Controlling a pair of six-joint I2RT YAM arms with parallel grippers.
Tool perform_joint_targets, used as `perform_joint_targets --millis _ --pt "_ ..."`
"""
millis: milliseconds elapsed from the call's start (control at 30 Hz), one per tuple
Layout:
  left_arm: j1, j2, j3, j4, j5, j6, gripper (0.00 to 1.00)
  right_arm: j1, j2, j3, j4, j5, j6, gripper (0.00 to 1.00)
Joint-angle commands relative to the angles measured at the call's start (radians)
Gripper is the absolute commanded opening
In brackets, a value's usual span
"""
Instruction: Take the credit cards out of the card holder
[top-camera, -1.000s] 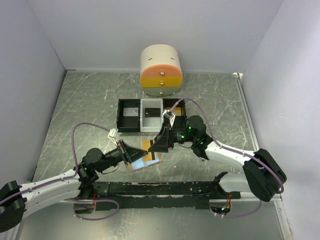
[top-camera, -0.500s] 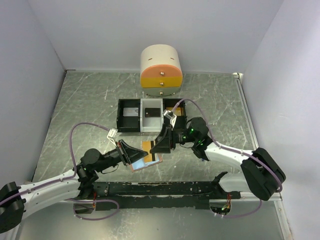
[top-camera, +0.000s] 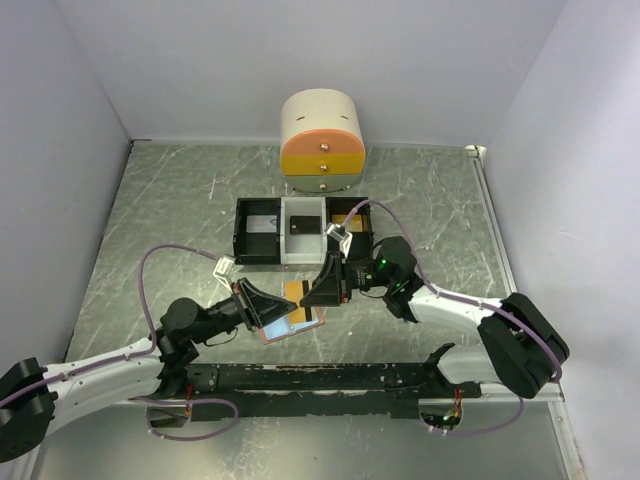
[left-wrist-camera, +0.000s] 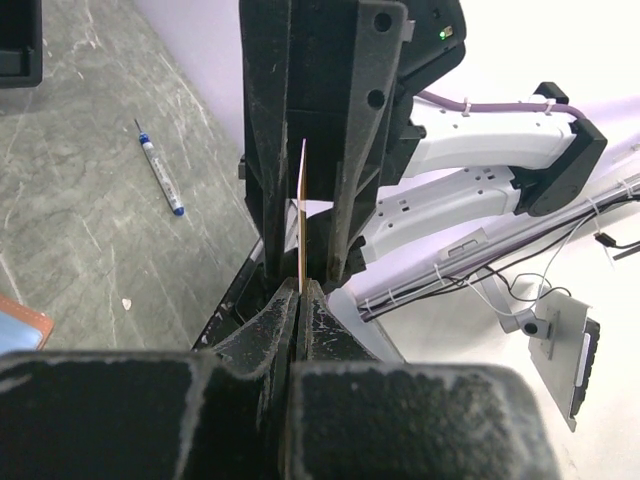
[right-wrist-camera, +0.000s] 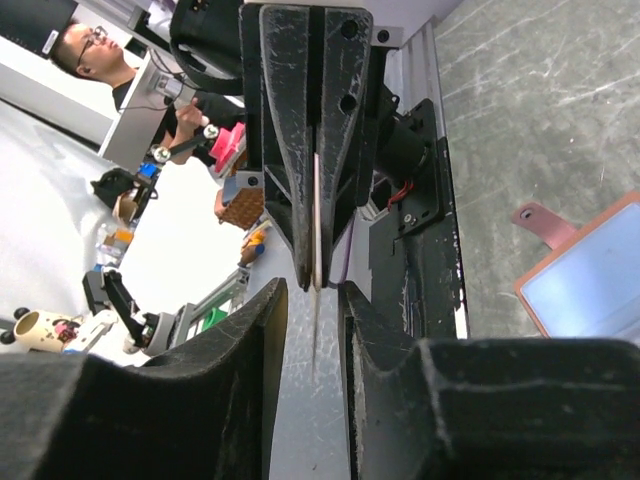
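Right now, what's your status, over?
Left gripper shut on orange-gold card. Right gripper open, straddling it. Card holder lies open, apart. Nothing in the way.

Table (top-camera: 170, 220): grey-green marbled top with pale streaks, filling mid-frame of the top view. Three plain pale lavender walls box it in: back wall (top-camera: 300, 50), left wall (top-camera: 50, 150), right wall (top-camera: 570, 130). Small drawer cabinet (top-camera: 322, 145) stands against the back wall at upper centre: cream rounded top, orange band, yellow lower front, small knobs. Black rail (top-camera: 300, 380) runs across the lower frame. Light is even and soft, shadows faint. Right wrist view, upper left: a bright room past the table edge, a person with glasses (right-wrist-camera: 75, 45) beside a pale panel (right-wrist-camera: 140, 115). A mug (right-wrist-camera: 40, 328) sits at lower left.
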Motion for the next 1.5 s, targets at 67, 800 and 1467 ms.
perform_joint_targets --millis 67,800,1467 --pt "-0.003 -0.05 0.0 0.034 -0.003 0.011 0.07 -0.003 -0.009 -0.033 0.038 -0.005 0.01 0.26" --pt "-0.002 -0.08 0.041 -0.169 -0.037 0.031 0.51 -0.003 -0.049 0.007 -0.168 0.095 -0.113 0.0" --pt "-0.003 -0.232 0.214 -0.943 -0.315 0.041 0.82 -0.008 -0.091 0.33 -1.005 1.349 -0.93 0.0"
